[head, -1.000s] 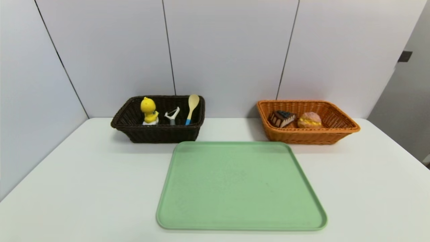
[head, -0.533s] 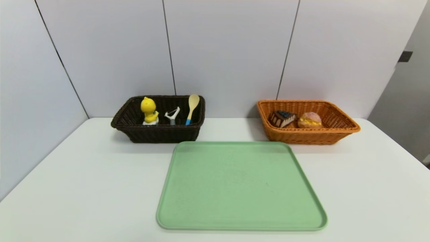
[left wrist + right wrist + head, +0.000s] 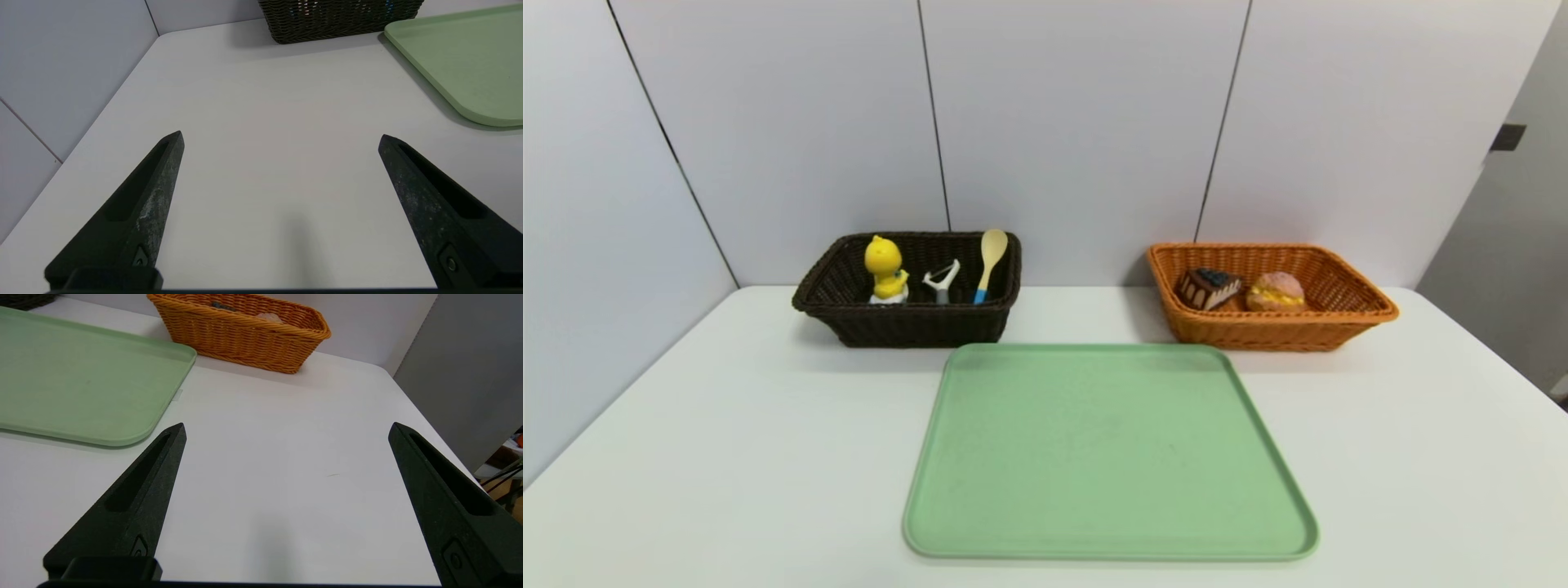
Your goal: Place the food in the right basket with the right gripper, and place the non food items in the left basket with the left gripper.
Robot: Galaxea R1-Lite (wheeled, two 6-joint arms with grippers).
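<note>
The duck toy [image 3: 885,269], peeler [image 3: 942,281] and spoon [image 3: 989,263] sit in the dark basket [image 3: 907,322] at eleven o'clock of the green tray [image 3: 1107,453]. The cake slice [image 3: 1207,287] and cream puff [image 3: 1275,291] lie in the orange basket [image 3: 1274,331] at one o'clock. The left gripper [image 3: 280,141] and right gripper [image 3: 286,430] hang spread wide and empty over the bare bench [image 3: 727,457].

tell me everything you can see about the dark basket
The dark basket is a rectangular, near-black woven wicker basket with a flared rim, upright at the table's far left, just behind the green tray's corner. Inside it stand a yellow duck toy, a peeler and a blue-handled spoon.
</note>
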